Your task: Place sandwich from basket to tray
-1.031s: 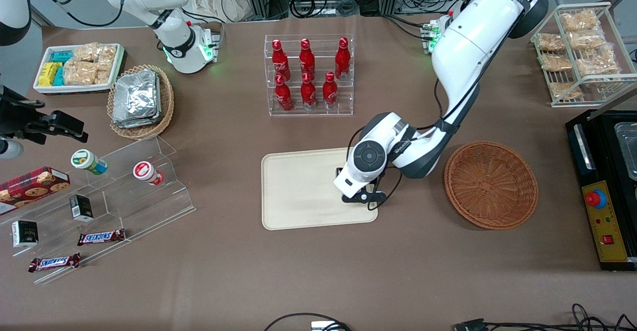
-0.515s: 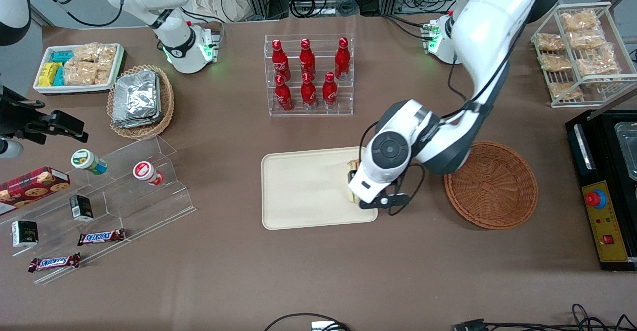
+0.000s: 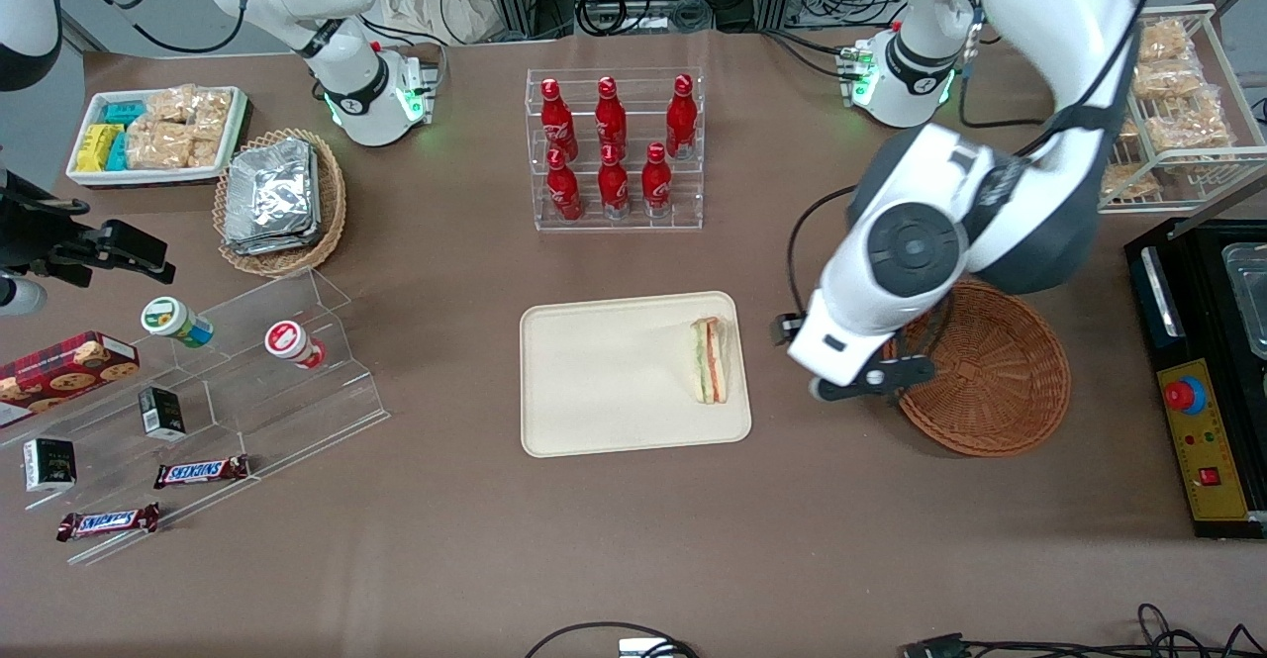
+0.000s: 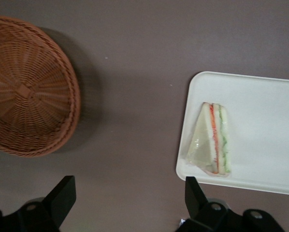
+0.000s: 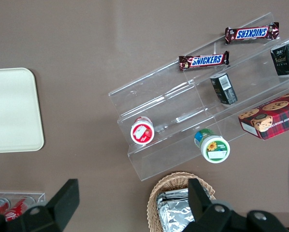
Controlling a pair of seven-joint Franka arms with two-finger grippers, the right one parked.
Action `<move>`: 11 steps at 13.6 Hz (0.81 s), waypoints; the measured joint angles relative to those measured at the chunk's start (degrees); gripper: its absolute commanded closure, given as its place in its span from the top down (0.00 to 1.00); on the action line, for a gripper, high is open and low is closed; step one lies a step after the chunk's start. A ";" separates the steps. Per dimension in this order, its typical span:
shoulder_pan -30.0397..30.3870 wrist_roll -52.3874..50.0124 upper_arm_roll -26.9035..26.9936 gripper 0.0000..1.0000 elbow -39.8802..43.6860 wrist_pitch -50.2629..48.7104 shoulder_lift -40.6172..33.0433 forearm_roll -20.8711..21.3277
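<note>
Already placed: the sandwich point(image 3: 710, 360) lay flat on the tray point(image 3: 604, 381), at the tray end nearest the basket point(image 3: 990, 371), just inside the rim. Its long edge with the filling stripes ran roughly along the tray's short side, front-to-back as seen from the front camera. The gripper point(image 4: 127, 200) was spread wide and held nothing, hanging above bare tabletop point(image 4: 135, 72) in the gap between tray and basket. From the gripper, the sandwich sat sideways toward the parked arm's end, the basket toward the working arm's end, both near but clear of the fingers point(image 4: 62, 193). The basket looked empty. My read: the transfer was done, and any next move was just retracting clear, with no regrasp needed unless the sandwich needed centring.
</note>
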 measured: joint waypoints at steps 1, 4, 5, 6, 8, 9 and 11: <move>1.30 2.14 0.02 1.00 0.01 -1.54 -1.30 -0.07; 5.42 10.29 0.09 1.00 0.09 -6.12 -5.18 -0.24; 6.77 13.09 0.13 1.00 0.16 -7.79 -6.39 -0.27; 8.20 16.00 0.18 1.00 0.47 -9.55 -7.53 -0.29; 11.26 21.22 0.28 1.00 1.64 -12.34 -9.41 -0.32; 13.00 23.94 0.31 1.00 2.03 -12.97 -10.29 -0.34; 16.97 29.83 0.38 1.00 2.28 -13.45 -12.10 -0.65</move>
